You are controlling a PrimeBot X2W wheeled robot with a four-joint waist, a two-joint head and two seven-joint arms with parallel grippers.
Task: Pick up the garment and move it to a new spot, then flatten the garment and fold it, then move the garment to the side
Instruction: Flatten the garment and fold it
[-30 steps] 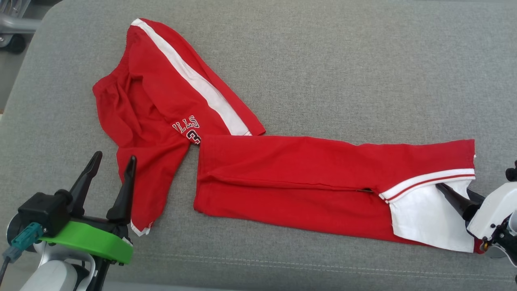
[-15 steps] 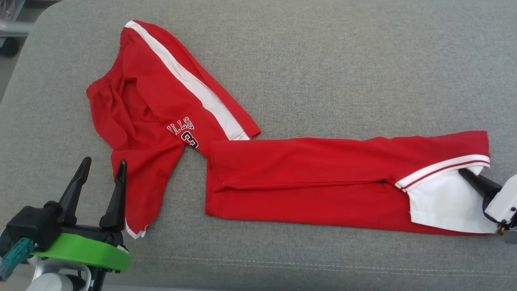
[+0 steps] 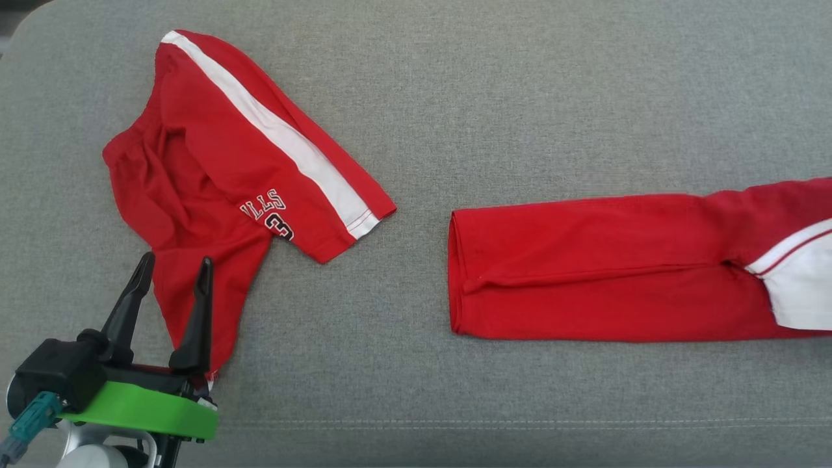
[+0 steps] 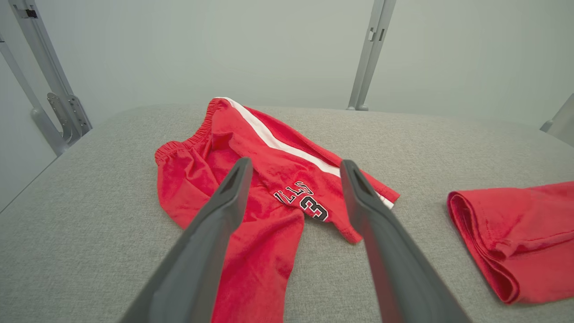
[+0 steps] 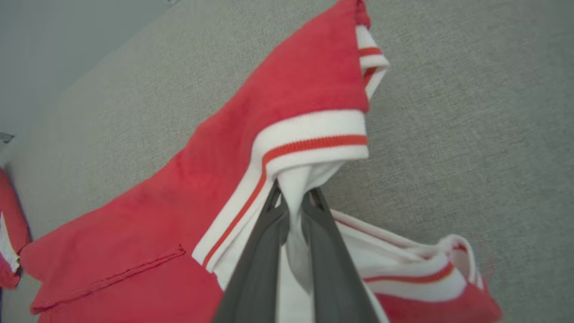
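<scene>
Now, your right gripper is pinched tight on white fabric of the garment, just under a white-and-red striped band. That folded shirt stretches long across the grey cushion, left to right in the head view. Its red folded end points at the red shorts, with bare cushion between. Your left gripper, fingers spread, hovers over a shorts leg.

Lit brightly and evenly, with faint soft shadow along the near edge of the garment. Crisp in the head view, down to the weave of the cushion. Softer in the right wrist view, blurred on the fingers close to the lens. Bowed at the edges in the left wrist view, with leaning posts.
</scene>
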